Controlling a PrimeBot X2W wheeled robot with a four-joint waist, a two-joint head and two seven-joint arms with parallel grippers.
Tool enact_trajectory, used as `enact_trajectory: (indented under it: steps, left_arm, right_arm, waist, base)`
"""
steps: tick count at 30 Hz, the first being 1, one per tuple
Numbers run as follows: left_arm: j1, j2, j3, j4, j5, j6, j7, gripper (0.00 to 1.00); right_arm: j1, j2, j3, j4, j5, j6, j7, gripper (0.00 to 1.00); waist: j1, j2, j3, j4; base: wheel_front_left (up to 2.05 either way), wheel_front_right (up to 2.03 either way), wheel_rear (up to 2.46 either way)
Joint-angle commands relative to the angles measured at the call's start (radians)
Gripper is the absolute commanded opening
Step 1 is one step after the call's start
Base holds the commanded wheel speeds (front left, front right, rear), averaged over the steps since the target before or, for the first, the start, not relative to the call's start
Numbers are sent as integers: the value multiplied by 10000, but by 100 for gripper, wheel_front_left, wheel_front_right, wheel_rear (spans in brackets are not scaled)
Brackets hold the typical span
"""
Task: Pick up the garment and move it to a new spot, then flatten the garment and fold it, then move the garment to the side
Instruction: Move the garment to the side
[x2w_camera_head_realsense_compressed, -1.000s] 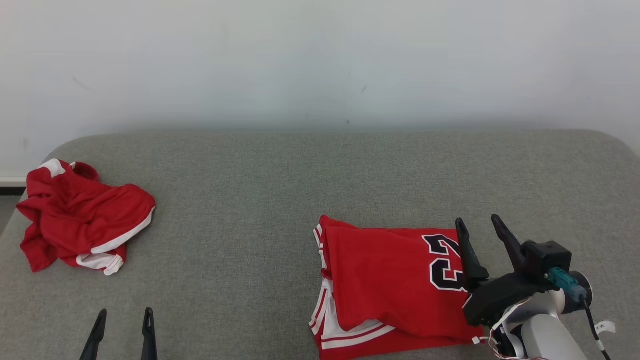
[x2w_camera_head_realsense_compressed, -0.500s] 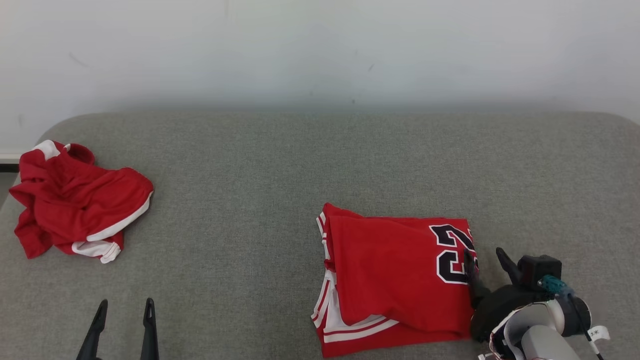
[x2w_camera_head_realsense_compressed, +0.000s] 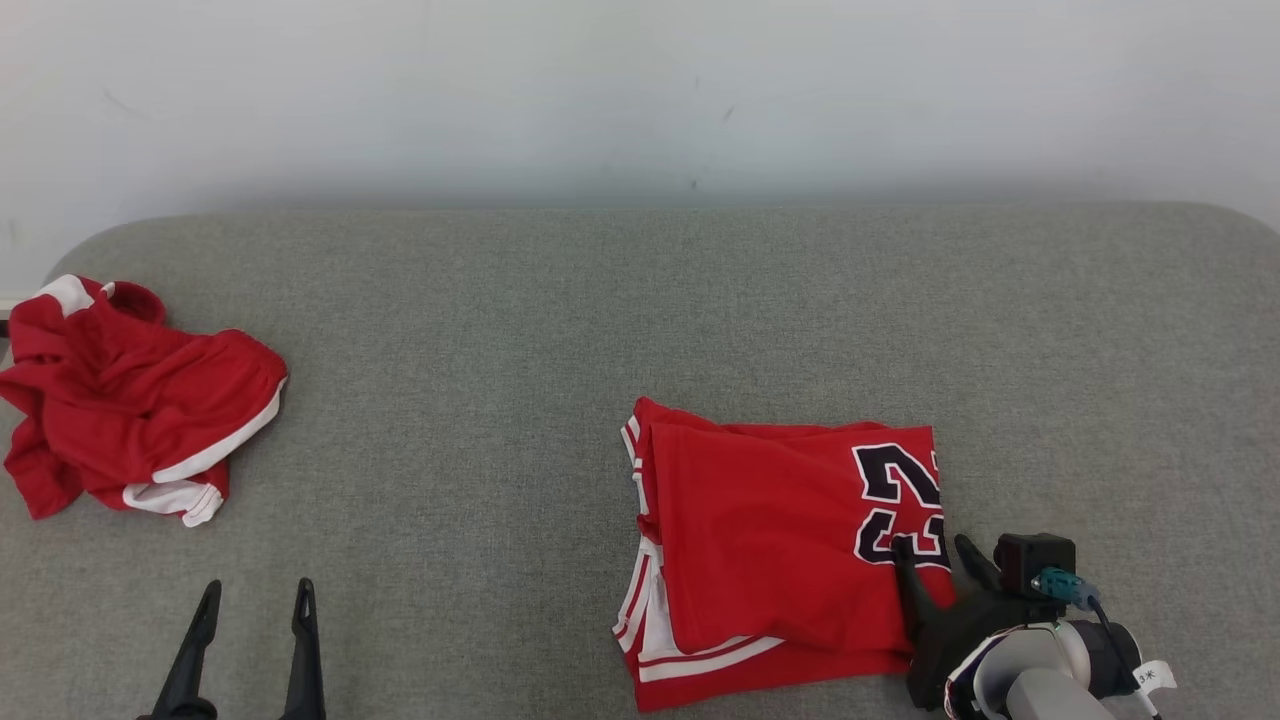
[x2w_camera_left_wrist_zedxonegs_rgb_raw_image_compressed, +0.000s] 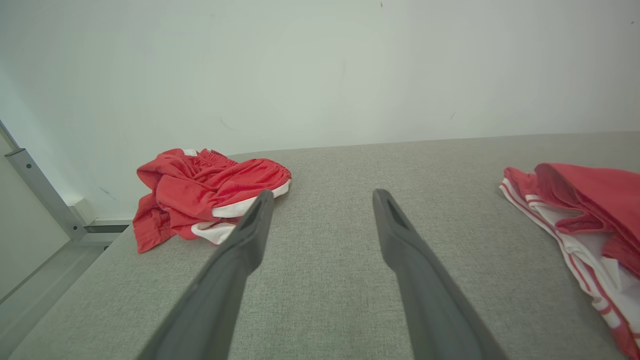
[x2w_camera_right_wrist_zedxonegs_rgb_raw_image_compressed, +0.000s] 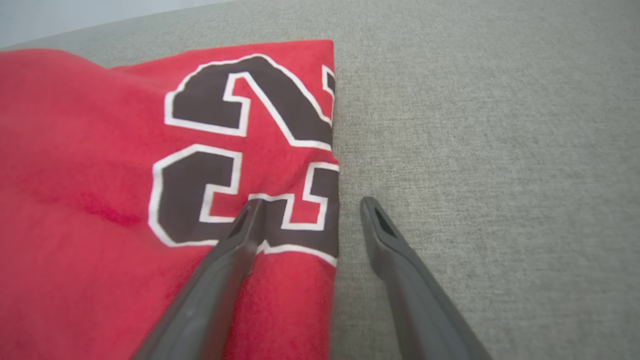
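A folded red jersey (x2w_camera_head_realsense_compressed: 770, 540) with white trim and a black number lies on the grey couch cushion (x2w_camera_head_realsense_compressed: 620, 330), right of centre. My right gripper (x2w_camera_head_realsense_compressed: 932, 550) is open at the jersey's right edge, low near the front. In the right wrist view one finger (x2w_camera_right_wrist_zedxonegs_rgb_raw_image_compressed: 235, 245) sits over the printed number on the jersey (x2w_camera_right_wrist_zedxonegs_rgb_raw_image_compressed: 100, 175) and the other finger (x2w_camera_right_wrist_zedxonegs_rgb_raw_image_compressed: 385, 240) is over bare cushion. My left gripper (x2w_camera_head_realsense_compressed: 255, 595) stands open at the lower left with nothing between its fingers (x2w_camera_left_wrist_zedxonegs_rgb_raw_image_compressed: 250, 225).
A crumpled red garment with white trim (x2w_camera_head_realsense_compressed: 120, 400) lies at the cushion's far left edge, also seen as a red heap (x2w_camera_left_wrist_zedxonegs_rgb_raw_image_compressed: 205, 190) in the left wrist view. A pale wall (x2w_camera_head_realsense_compressed: 640, 90) rises behind the cushion.
My right gripper has come down at the jersey's right edge, with one finger over the number. The camera has tilted, shifting the whole scene.
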Motion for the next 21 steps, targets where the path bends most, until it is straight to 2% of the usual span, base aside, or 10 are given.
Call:
enact_trajectory:
  steps: [1,2,3,4,11,21]
  left_arm:
    - [-124,17,6,16,-10,17,-31,100]
    - [-129,16,8,23,-20,15,-31,100]
    - [-131,11,-1,36,-24,15,-31,100]
    - [-127,10,-1,47,-28,16,-31,100]
    - [-136,-42,89,14,-89,15,-31,100]
    - [-610,-138,45,-251,-287,13,-31,100]
  right_arm:
    - [21,153,139,233,49,-22,57,89]
    - [-52,170,198,343,116,-22,25,42]
    - [-111,174,253,457,181,-22,3,18]
    - [-177,174,308,550,238,-22,-5,0]
    - [-943,-177,595,620,542,-23,-287,0]
    - [-2813,-1108,1187,98,641,-23,-431,0]
  waist:
    - [-1,0,14,7]
    - [-1,0,22,12]
    - [-1,0,29,27]
    - [-1,0,36,42]
    - [-1,0,245,82]
    - [-1,0,1329,-64]
  base:
    - [0,0,0]
    - [0,0,0]
    - [0,0,0]
    - [0,0,0]
    - [0,0,0]
    - [0,0,0]
